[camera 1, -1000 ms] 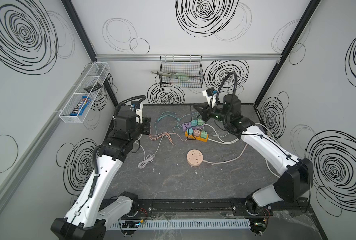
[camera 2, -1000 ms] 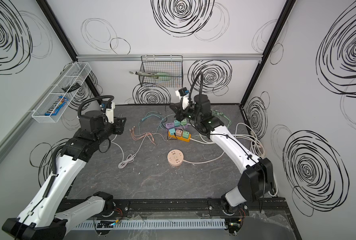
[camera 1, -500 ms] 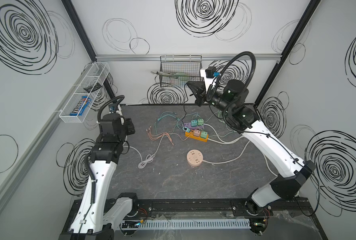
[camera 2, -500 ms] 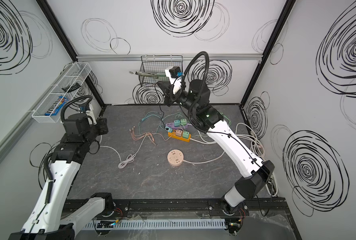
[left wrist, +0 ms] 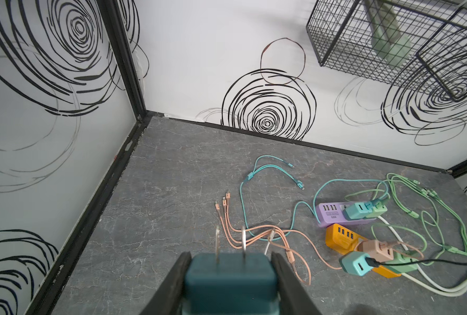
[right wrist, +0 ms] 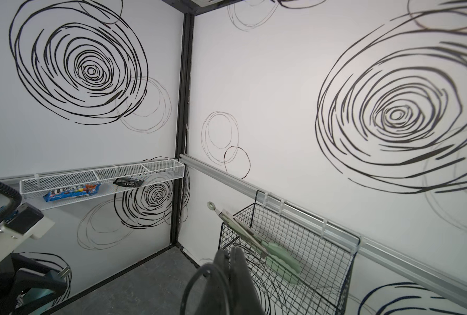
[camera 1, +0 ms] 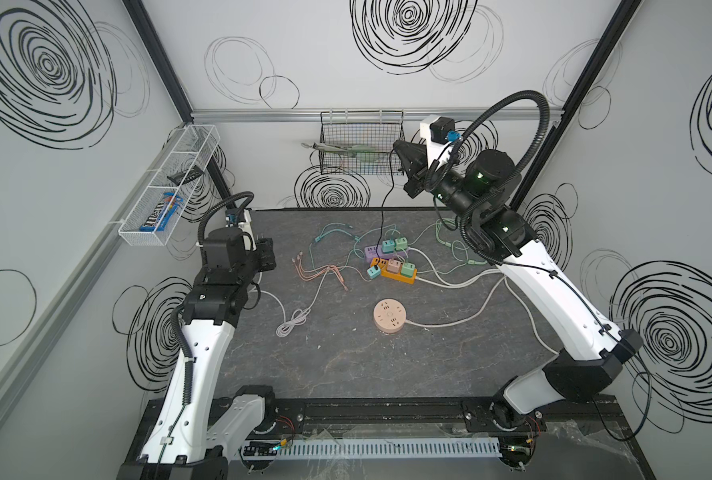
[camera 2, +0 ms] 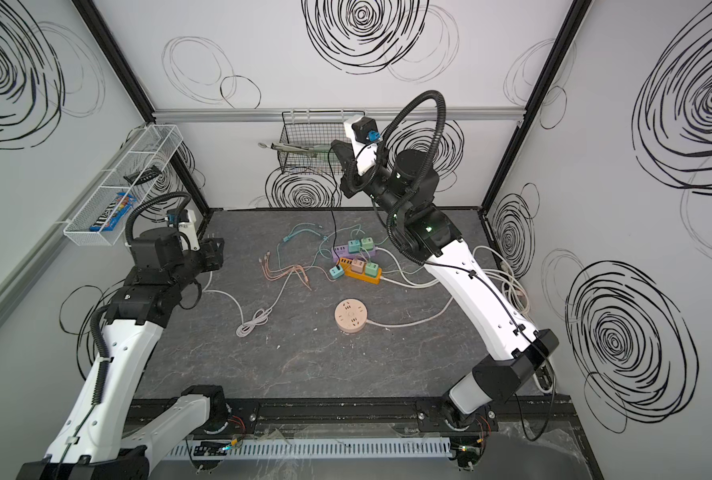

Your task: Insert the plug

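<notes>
The left end effector (left wrist: 230, 262) is clamped on the dark teal plug (left wrist: 231, 286), one finger on each flank of its body. The two metal prongs stick straight out past the fingertips. It hangs above the bench (camera 1: 346, 365), near the bench's left edge in both top views.

Ahead of the prongs and off toward the right arm's side, well apart from them, lie the purple power strip (left wrist: 333, 215) and the orange power strip (left wrist: 341, 238), side by side among loose coloured leads. Farther from the end effector sits the round socket (camera 1: 390, 316).

The right end effector (right wrist: 228, 252) has its fingers pressed together, pinching a black cable (camera 1: 382, 216). It is held high over the back of the bench. From it the cable drops to a teal adapter (camera 1: 373, 272) lying against the near end of the orange strip. Just beyond its fingertips hangs the wire basket (right wrist: 308, 272) holding green-handled tongs (right wrist: 278, 259).
</notes>
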